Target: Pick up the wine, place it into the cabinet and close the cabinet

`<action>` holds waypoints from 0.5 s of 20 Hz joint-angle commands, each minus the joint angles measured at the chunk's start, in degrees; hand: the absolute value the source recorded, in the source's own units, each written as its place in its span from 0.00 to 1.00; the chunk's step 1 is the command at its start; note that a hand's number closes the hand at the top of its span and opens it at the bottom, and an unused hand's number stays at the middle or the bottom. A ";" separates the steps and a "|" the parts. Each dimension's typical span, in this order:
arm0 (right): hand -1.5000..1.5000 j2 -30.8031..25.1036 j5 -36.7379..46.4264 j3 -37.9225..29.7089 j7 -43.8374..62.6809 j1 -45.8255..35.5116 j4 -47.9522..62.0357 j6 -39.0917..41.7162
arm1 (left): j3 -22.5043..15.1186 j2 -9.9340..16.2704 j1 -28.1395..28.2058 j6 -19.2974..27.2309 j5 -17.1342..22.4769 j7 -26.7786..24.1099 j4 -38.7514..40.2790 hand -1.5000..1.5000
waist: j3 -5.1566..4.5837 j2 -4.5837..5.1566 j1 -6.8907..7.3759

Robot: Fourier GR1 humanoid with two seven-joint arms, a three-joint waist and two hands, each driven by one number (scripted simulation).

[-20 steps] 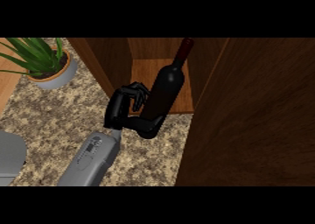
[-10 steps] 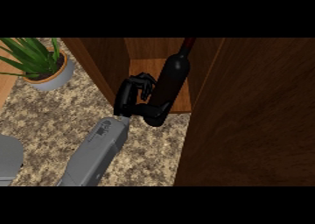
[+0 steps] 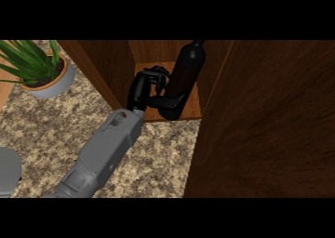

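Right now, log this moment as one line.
phase: placing | left hand: holding wine bottle | bottle: upright inside cabinet | cabinet door: open | right hand: unseen

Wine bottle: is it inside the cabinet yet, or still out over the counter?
Inside. The wine bottle stands roughly upright on the cabinet shelf between its side walls, with the hand curled round its lower part.

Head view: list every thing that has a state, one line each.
Wine bottle: upright, inside the cabinet on its shelf, held.
Cabinet: open.
Cabinet door: swung open.
Left hand: curled round the wine bottle.
Potted plant: upright on the counter.
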 commanded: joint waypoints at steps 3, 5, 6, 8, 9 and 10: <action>0.00 -1.54 -3.56 0.33 2.12 4.38 -11.66 1.24 | -0.43 -0.02 -6.81 2.86 -0.59 2.27 9.03 1.00 | 0.05 0.04 -0.38; 0.00 -1.47 -3.23 0.73 2.19 4.41 -9.96 1.37 | 1.12 -0.02 -7.86 1.86 0.73 0.92 12.86 1.00 | 0.00 0.39 -0.69; 0.00 -1.04 -3.75 0.64 0.64 4.29 -10.54 1.59 | -0.62 -0.02 -7.90 4.64 2.47 1.85 12.03 1.00 | 0.01 0.38 -1.80; 0.00 -0.84 -2.53 1.81 0.43 5.33 -11.05 1.02 | 2.29 -0.02 -10.41 3.99 3.36 1.48 13.92 1.00 | -0.03 0.41 -1.86; 0.00 -1.14 -3.24 2.78 -0.06 4.99 -9.66 2.21 | 2.94 -0.02 -10.99 4.15 3.43 0.75 15.58 1.00 | -0.03 0.72 -2.19; 0.00 0.36 -2.85 3.81 -3.00 5.17 -6.57 1.98 | 3.34 -0.02 -11.38 4.44 4.08 0.13 16.63 1.00 | 0.01 0.85 -2.40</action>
